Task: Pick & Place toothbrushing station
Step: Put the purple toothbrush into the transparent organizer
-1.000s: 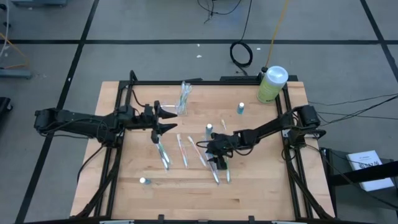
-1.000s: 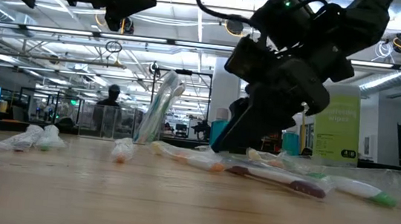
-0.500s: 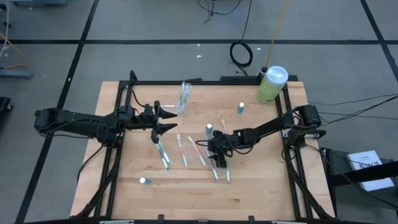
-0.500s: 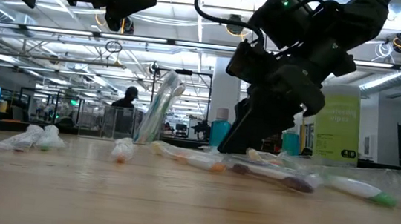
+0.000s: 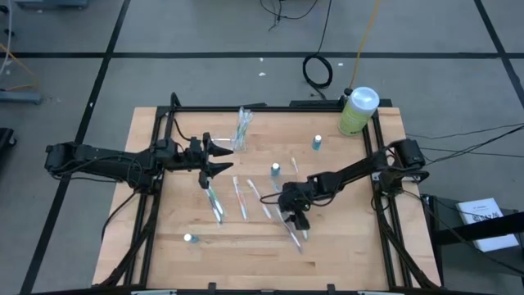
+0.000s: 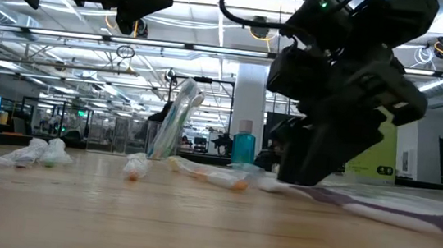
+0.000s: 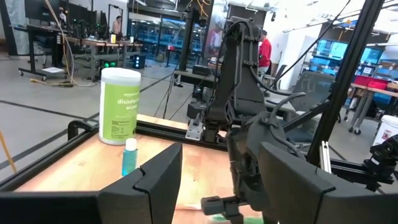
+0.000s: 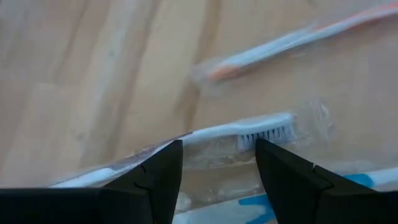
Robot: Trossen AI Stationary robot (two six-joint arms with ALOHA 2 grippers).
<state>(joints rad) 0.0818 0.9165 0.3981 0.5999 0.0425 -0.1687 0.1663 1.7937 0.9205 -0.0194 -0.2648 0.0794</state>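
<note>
My right gripper (image 5: pixel 296 218) sits low over the wooden table (image 5: pixel 352 246), its jaws parted with a wrapped toothbrush (image 8: pixel 249 134) lying across the gap between them; from the wrist view I can't tell whether the fingers (image 8: pixel 158 177) touch it, and I hold nothing yet. Other wrapped toothbrushes (image 5: pixel 241 199) lie scattered just beside it. My left gripper (image 5: pixel 214 158) hangs above the table, its jaws open and empty. The toothbrushing station (image 5: pixel 242 127) stands at the far side of the table, near my left gripper and well apart from my right one. I judge this as the picking step, with no brush lifted so far. Next I would need to close squarely on the brush handle, since the slippery wrapper may let it slide, then lift and carry it to the station.
</note>
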